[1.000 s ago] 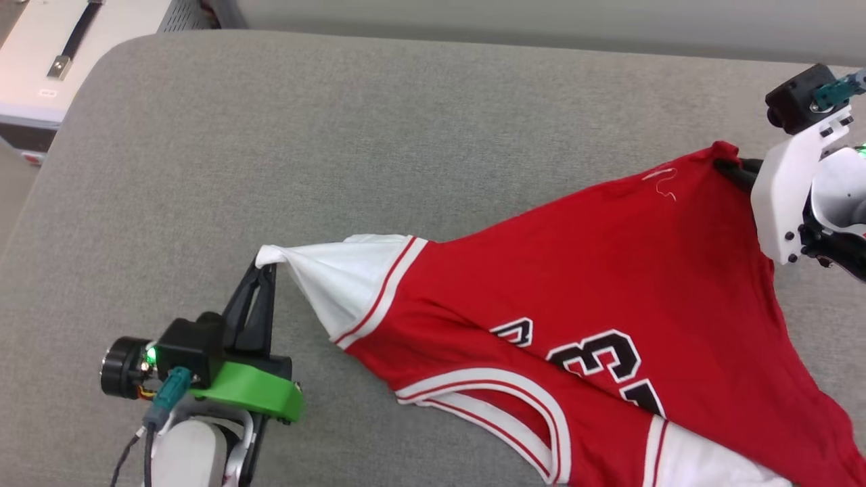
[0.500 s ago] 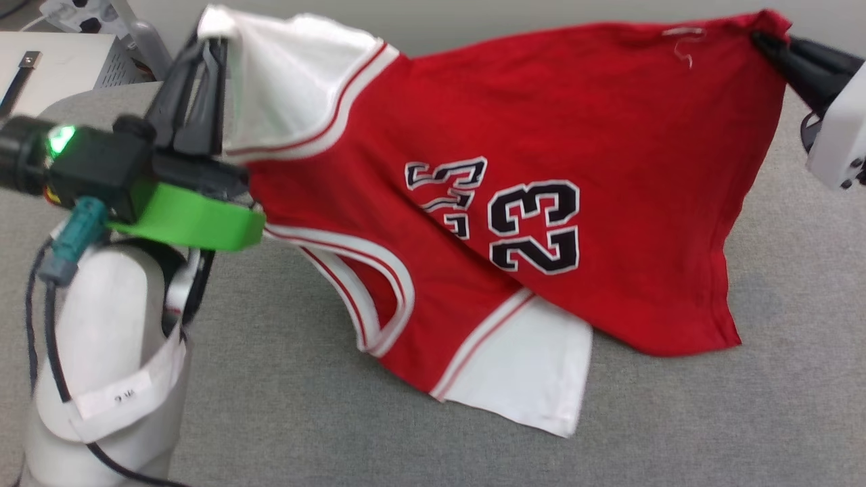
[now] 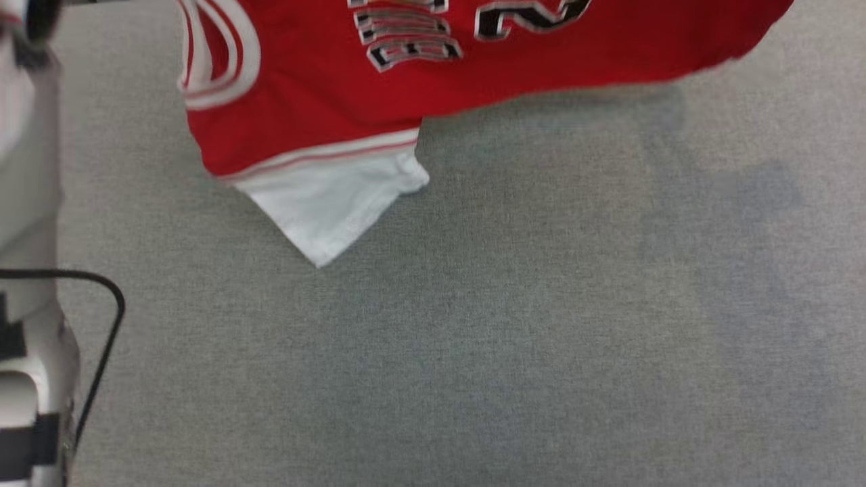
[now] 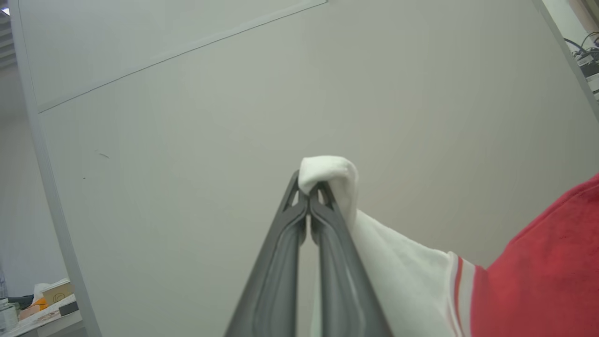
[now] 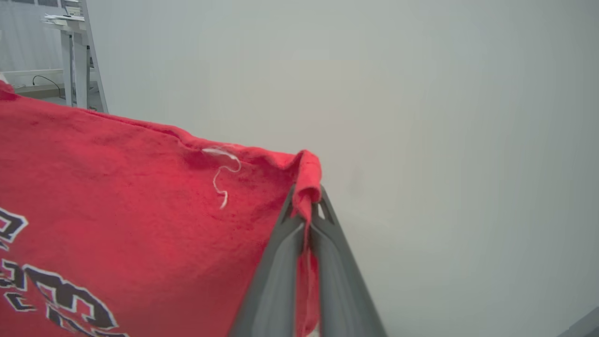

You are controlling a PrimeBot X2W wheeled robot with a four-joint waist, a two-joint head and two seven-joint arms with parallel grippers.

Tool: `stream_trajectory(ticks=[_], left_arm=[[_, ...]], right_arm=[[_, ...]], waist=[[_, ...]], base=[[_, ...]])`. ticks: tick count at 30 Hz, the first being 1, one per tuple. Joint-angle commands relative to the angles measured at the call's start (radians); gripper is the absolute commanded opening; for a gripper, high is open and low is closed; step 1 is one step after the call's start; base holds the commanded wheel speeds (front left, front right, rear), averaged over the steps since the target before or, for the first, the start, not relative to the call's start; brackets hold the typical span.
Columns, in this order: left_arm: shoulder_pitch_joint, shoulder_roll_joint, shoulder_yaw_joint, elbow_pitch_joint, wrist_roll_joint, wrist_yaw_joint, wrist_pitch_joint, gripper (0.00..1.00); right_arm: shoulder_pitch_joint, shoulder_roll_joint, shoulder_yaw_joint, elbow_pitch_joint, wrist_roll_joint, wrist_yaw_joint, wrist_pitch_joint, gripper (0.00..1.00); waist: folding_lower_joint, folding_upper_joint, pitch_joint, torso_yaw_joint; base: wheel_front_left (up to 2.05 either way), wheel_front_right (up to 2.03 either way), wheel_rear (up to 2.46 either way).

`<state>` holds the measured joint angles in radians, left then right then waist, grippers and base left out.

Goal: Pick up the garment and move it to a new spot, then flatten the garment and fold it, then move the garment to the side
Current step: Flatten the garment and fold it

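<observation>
My left claw (image 4: 309,187) is clamped on the white sleeve (image 4: 398,267) of the shirt (image 3: 304,101). My right claw (image 5: 306,199) is clamped on its red corner. The shirt hangs over the grey table (image 3: 541,338). I should hold both claws level and wide apart, so it lands flat.

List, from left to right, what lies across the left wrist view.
Cluttered desk corner → dark two-fingered left gripper, shut → pinched white short sleeve of the garment → red-and-white striped trim → red jersey body.
</observation>
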<state>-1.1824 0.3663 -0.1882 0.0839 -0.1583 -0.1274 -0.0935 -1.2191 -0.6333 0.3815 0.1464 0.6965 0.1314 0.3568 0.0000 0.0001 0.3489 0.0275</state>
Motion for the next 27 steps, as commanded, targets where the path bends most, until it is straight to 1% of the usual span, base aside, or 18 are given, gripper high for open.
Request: stream_trajectory(ticks=[1,4,9,13,17,20,22,24,27], left_arm=[[-0.065,0.017,-0.007,0.023,0.002,-0.002,-0.002,0.0],[-0.195,0.033,-0.033,0.089,0.007,-0.003,-0.011,0.0],[-0.424,0.06,-0.094,0.234,0.009,-0.003,-0.047,0.0],[-0.562,0.064,-0.12,0.329,0.003,-0.003,-0.075,0.0],[-0.663,0.064,-0.136,0.416,0.009,-0.003,-0.105,0.0],[-0.696,0.057,-0.147,0.466,0.005,-0.001,-0.126,0.0],[-0.691,0.051,-0.154,0.497,0.0,-0.001,-0.139,0.0],[-0.67,0.048,-0.152,0.52,-0.007,0.001,-0.15,0.0],[-0.61,0.057,-0.157,0.55,-0.011,0.002,-0.161,0.0]], right_arm=[[-0.055,0.021,-0.017,0.02,-0.024,-0.001,-0.006,0.0],[-0.165,0.054,-0.029,0.081,-0.073,-0.001,-0.022,0.0],[-0.372,0.1,-0.02,0.209,-0.136,-0.001,-0.058,0.0],[-0.507,0.129,0.0,0.315,-0.176,-0.001,-0.099,0.0],[-0.604,0.16,0.015,0.409,-0.189,-0.001,-0.149,0.0],[-0.638,0.176,0.033,0.465,-0.195,-0.001,-0.184,0.0],[-0.639,0.191,0.047,0.496,-0.183,-0.001,-0.204,0.0],[-0.623,0.199,0.068,0.521,-0.168,-0.001,-0.223,0.0],[-0.578,0.205,0.107,0.56,-0.145,-0.001,-0.253,0.0]], waist=[[0.0,-0.0001,0.123,-0.014],[0.0,-0.0001,0.172,-0.015],[0.0,-0.0001,0.237,-0.013],[0.0,-0.0001,0.26,-0.012],[0.0,-0.0001,0.272,-0.015],[0.0,-0.0001,0.277,-0.012],[0.0,-0.0001,0.281,-0.011],[0.0,-0.0001,0.283,-0.01],[0.0,-0.0001,0.28,-0.014]], base=[[0.0,0.0,0.0],[0.0,0.0,0.0],[0.0,0.0,0.0],[0.0,0.0,0.0],[0.0,0.0,0.0],[0.0,0.0,0.0],[0.0,0.0,0.0],[0.0,0.0,0.0],[0.0,0.0,0.0]])
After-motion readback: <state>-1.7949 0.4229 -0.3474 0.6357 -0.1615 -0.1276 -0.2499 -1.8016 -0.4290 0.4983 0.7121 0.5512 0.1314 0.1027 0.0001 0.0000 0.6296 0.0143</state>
